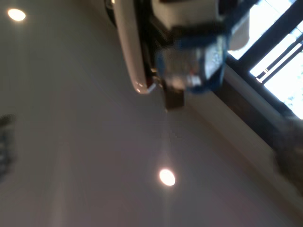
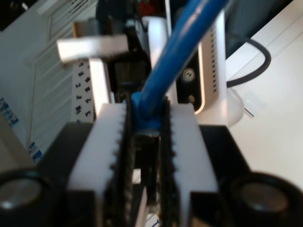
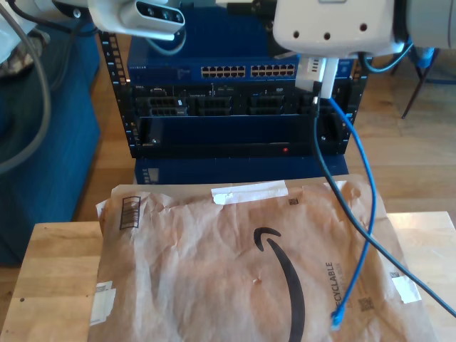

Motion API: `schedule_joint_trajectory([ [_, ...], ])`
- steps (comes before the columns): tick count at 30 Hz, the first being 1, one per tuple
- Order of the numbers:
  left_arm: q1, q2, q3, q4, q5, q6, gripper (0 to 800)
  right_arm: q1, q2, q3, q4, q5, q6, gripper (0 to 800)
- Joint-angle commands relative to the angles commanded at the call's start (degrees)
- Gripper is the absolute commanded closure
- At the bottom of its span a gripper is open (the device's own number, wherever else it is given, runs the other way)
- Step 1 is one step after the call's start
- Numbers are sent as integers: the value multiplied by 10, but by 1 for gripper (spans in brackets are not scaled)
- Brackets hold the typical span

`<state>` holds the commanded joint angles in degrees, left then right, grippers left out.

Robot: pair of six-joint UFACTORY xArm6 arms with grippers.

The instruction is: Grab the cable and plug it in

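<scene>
Now the cable (image 3: 362,178) hangs lengthwise down from my second gripper (image 2: 147,127).

Blue cable (image 3: 367,192) — hanging down onto mailer

We saw the paper mailer (image 3: 235,263) lying flat on the wooden table (image 3: 50,278). Behind the mailer stood the equipment rack (image 3: 235,107), with the network switch (image 3: 246,71) in its upper bay. From the rack's side at the exterior view's right, the cable (image 3: 367,214) hung down onto the mailer, and its free plug (image 3: 336,322) rested on the mailer near the mailer's front edge.
</scene>
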<state>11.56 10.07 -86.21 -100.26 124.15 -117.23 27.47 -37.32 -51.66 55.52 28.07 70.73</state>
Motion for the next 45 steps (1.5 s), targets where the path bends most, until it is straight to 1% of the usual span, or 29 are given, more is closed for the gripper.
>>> schedule_joint_trajectory([
  [2, 18, -1, -2, 2, -32, 3, 5, 0, 1, 16, -1, -43, -1, 799],
  [4, 41, -2, -2, 33, -58, 3, 3, -1, 1, 28, -2, -52, -1, 798],
  [7, 57, -10, -2, 137, -103, 7, 2, -8, 3, 47, -12, -62, -1, 799],
  [8, 61, -14, -1, 171, -117, 13, 2, -14, 3, 54, -28, -73, -2, 799],
  [10, 76, -18, 0, 238, -130, 42, 2, -19, 3, 69, -69, -104, -1, 799],
  [12, 97, -25, 4, 300, -134, 82, 2, -20, 3, 92, -93, -141, 0, 800],
  [14, 110, -40, 13, 368, -131, 100, 2, -21, 3, 111, -106, -162, 0, 800],
  [16, 113, -60, 35, 440, -129, 112, 2, -24, 2, 134, -122, -185, 0, 800],
  [18, 143, -73, 62, 498, -129, 140, 2, -26, -4, 161, -146, -228, 0, 800],
  [20, 181, -76, 77, 522, -128, 211, 2, -25, -16, 185, -164, -262, 0, 799],
  [22, 223, -84, 97, 542, -127, 294, 2, -26, -19, 210, -167, -298, 0, 799],
  [24, 268, -91, 119, 586, -127, 326, 2, -25, -18, 236, -178, -338, 0, 799],
  [25, 285, -95, 123, 611, -126, 335, 2, -25, -18, 250, -184, -357, 0, 799],
  [27, 308, -105, 137, 657, -113, 377, 2, -25, -16, 270, -194, -397, -1, 799],
  [30, 344, -110, 164, 714, -105, 440, 2, -25, -3, 281, -212, -445, -1, 799],
  [31, 357, -119, 178, 738, -105, 461, 2, -26, 5, 281, -216, -454, -1, 799],
  [33, 369, -153, 217, 784, -105, 498, 1, -26, 14, 281, -222, -470, -1, 799],
  [36, 372, -215, 283, 846, -105, 563, 1, -26, 25, 281, -230, -484, -1, 799],
  [38, 390, -253, 331, 887, -108, 600, 1, -26, 28, 281, -230, -484, -1, 799],
  [42, 439, -324, 400, 903, -107, 689, 0, -27, 28, 295, -229, -484, -1, 799],
  [43, 453, -339, 418, 915, -108, 712, 0, -27, 28, 296, -229, -484, -1, 799],
  [45, 478, -359, 457, 969, -113, 752, 0, -27, 28, 302, -229, -484, -1, 799],
])
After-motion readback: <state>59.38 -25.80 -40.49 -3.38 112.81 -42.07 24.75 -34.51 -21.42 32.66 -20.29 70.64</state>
